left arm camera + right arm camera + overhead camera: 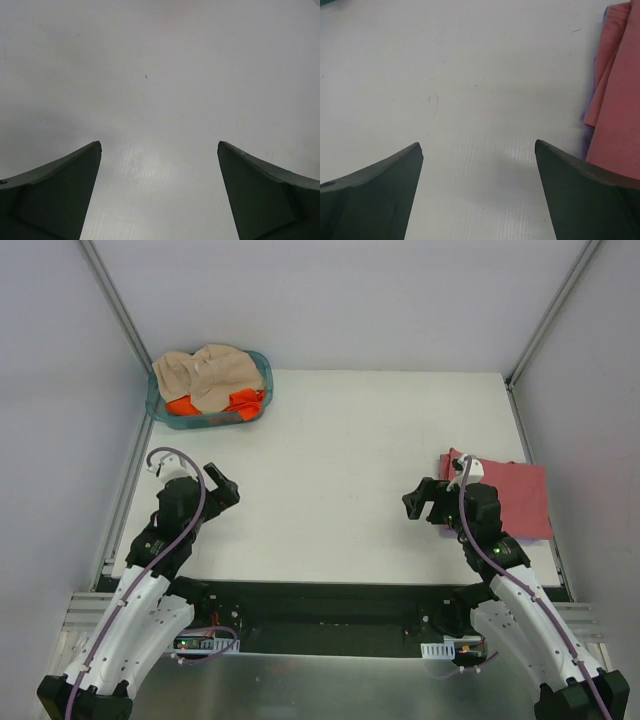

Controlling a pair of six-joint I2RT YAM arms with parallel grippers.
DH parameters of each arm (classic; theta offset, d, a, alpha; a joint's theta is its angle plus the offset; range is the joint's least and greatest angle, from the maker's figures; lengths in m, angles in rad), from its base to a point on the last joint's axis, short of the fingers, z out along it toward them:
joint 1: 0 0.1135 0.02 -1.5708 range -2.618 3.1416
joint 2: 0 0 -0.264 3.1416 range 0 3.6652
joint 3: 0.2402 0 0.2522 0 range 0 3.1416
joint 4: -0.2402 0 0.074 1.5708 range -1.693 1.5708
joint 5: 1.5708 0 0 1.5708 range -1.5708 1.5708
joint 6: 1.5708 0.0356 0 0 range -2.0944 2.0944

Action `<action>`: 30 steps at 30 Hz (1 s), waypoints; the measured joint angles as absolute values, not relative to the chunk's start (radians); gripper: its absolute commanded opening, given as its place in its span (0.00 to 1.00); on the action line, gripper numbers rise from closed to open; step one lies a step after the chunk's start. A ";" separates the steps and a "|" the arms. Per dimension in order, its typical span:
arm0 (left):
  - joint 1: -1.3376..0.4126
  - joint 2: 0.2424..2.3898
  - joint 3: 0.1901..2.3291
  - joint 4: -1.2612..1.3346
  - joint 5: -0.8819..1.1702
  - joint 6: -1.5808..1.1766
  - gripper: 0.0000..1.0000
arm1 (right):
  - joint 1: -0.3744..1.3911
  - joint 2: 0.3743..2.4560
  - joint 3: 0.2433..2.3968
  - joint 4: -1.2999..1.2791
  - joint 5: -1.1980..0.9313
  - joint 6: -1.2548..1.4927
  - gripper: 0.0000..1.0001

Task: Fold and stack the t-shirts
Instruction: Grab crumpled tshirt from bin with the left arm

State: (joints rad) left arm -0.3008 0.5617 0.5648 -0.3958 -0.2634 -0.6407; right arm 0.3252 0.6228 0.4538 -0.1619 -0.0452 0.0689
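Observation:
A folded dusty red t-shirt (512, 498) lies at the table's right edge, with a lavender edge (590, 107) showing under it; the red one also shows in the right wrist view (617, 95). A tan-beige t-shirt (208, 375) and a bright orange one (243, 401) lie crumpled in the teal tub (263, 373) at the back left. My left gripper (224, 486) is open and empty over bare table, also in its wrist view (159, 146). My right gripper (418, 502) is open and empty just left of the red shirt, also in its wrist view (478, 145). No dark green shirt shows.
The white table (340, 470) is walled by grey panels and aluminium posts (115, 300) on the left, back and right. The tub sits in the back left corner.

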 measured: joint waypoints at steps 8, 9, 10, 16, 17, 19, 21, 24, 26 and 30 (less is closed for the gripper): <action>-0.300 0.684 0.686 -0.401 -0.324 -0.639 0.99 | 0.325 0.626 0.453 -0.160 -0.049 0.086 0.96; -0.300 0.718 0.716 -0.402 -0.334 -0.636 0.99 | 0.325 0.629 0.453 -0.157 -0.049 0.090 0.96; -0.300 0.754 0.750 -0.399 -0.348 -0.635 0.99 | 0.325 0.633 0.453 -0.153 -0.049 0.094 0.96; -0.240 1.012 0.950 -0.368 -0.398 -0.593 0.99 | 0.325 0.627 0.440 -0.137 -0.049 0.104 0.96; -0.198 1.071 0.997 -0.364 -0.377 -0.589 0.99 | 0.325 0.620 0.433 -0.130 -0.049 0.104 0.96; -0.103 1.186 1.090 -0.352 -0.317 -0.586 0.99 | 0.325 0.609 0.424 -0.123 -0.048 0.104 0.96; -0.001 1.326 1.205 -0.344 -0.264 -0.582 0.99 | 0.325 0.602 0.416 -0.113 -0.049 0.102 0.96; 0.082 1.537 1.393 -0.334 -0.245 -0.559 0.99 | 0.325 0.601 0.408 -0.094 -0.064 0.100 0.96; 0.094 1.665 1.514 -0.329 -0.244 -0.530 0.99 | 0.325 0.609 0.405 -0.080 -0.077 0.097 0.96; 0.092 1.936 1.779 -0.312 -0.223 -0.475 0.98 | 0.325 0.663 0.405 -0.056 -0.106 0.089 0.96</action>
State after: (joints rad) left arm 0.0921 1.9358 1.7794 -0.3119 -0.2234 -0.4747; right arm 0.3252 0.6628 0.4049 -0.0559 -0.1059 0.0895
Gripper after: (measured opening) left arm 0.990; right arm 0.960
